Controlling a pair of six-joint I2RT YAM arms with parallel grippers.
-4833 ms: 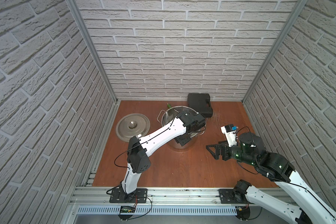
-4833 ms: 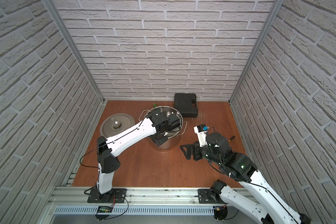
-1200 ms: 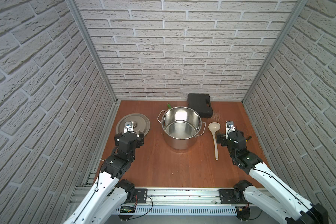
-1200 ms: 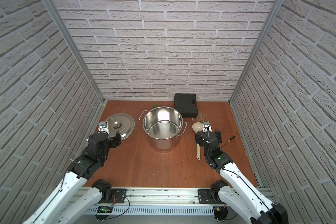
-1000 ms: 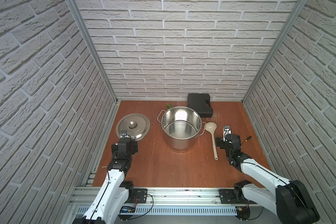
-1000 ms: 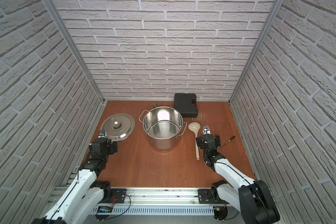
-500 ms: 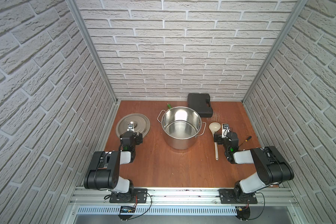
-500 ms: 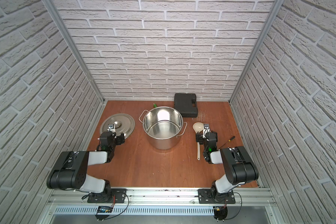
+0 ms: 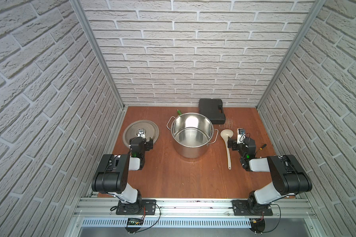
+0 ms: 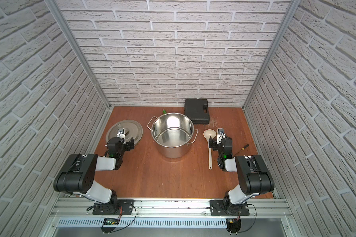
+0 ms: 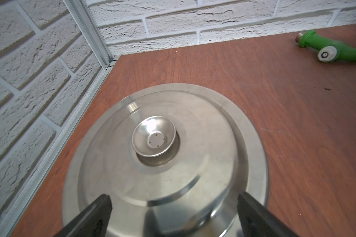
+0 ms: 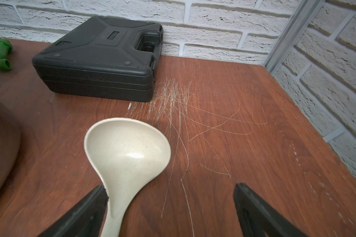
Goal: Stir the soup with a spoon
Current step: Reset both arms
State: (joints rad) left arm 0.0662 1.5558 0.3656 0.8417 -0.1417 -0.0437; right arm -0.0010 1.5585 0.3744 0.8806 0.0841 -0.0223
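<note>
lid [image 9: 133, 128] is off, beside the pot [image 9: 190, 152]. spoon [image 9: 228, 148] lies flat on the table [image 9: 173, 180] between pot and my right gripper [image 12: 171, 188]. both claws gape empty, left gripper [image 11: 174, 196] above the lid. i'd say pickup and stirring remain.

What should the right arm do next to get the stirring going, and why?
Probably nudge the right gripper slightly toward the pot so the handle of the spoon sits centred between its open jaws, then close. The spoon lies unheld on the table beside the pot, and its handle runs right along one finger rather than mid-gap. The lid is already off.
</note>
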